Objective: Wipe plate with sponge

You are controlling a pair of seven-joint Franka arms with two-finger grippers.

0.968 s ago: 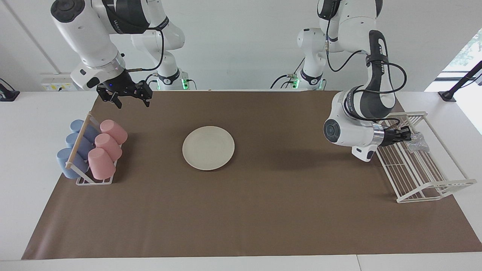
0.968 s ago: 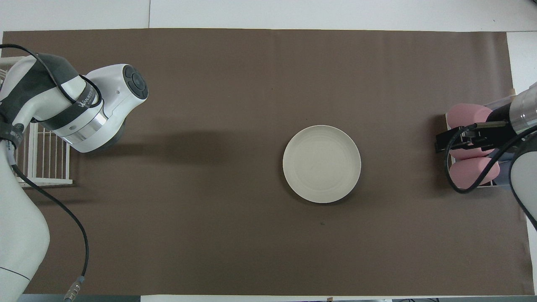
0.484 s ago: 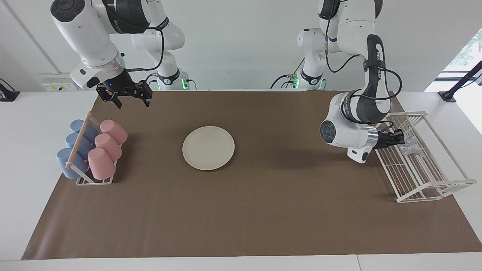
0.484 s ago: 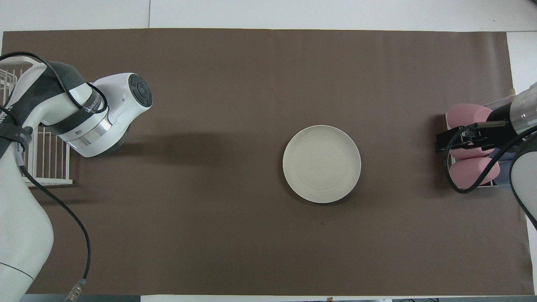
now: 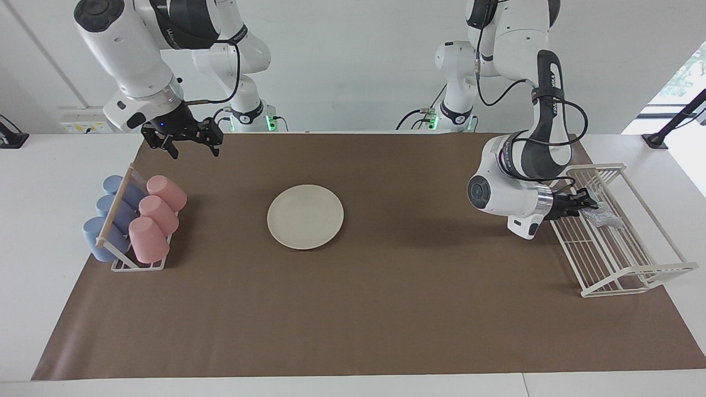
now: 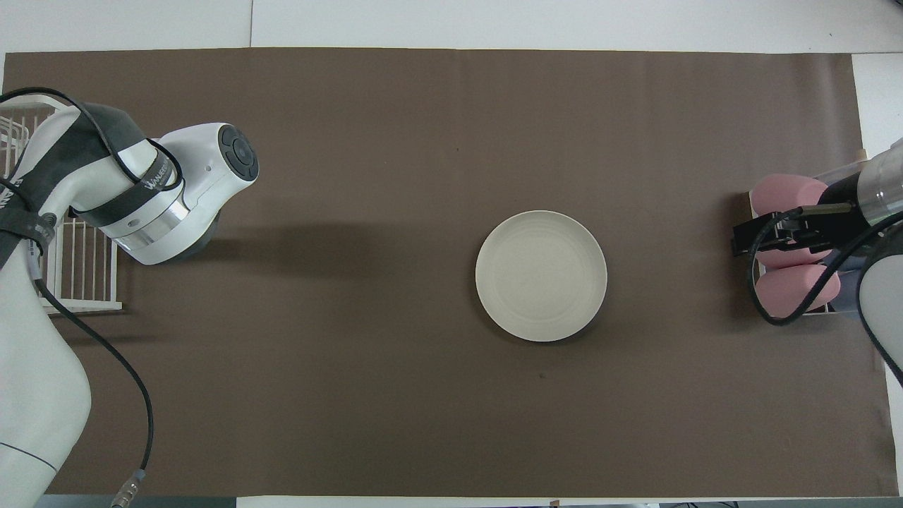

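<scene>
We see the plate [image 5: 305,216] lying flat on the brown mat [image 5: 386,309] near the middle of the worktop [image 5: 49,298], bare and untouched, well apart from both arms.

The sponge [image 5: 605,219] lies inside the white wire rack [image 5: 634,278] at the left arm's end of the worktop, in the part of the rack nearer the robots. The left pincer [image 5: 589,204] reaches sideways into that rack, its tips right at the sponge; we cannot tell whether its fingers are apart or pressed on the pad, nor whether they hold it. In the overhead view the left arm's wrist covers both the pincer and the sponge.

The right pincer [image 5: 188,144] hangs in the air over a small rack at the right arm's end, with its fingers spread apart and nothing between them; this arm waits.

That small rack [image 5: 138,264] [image 5: 110,215] carries pink cups [image 5: 157,212] and blue cups lying on their sides, the pink ones toward the plate.
</scene>
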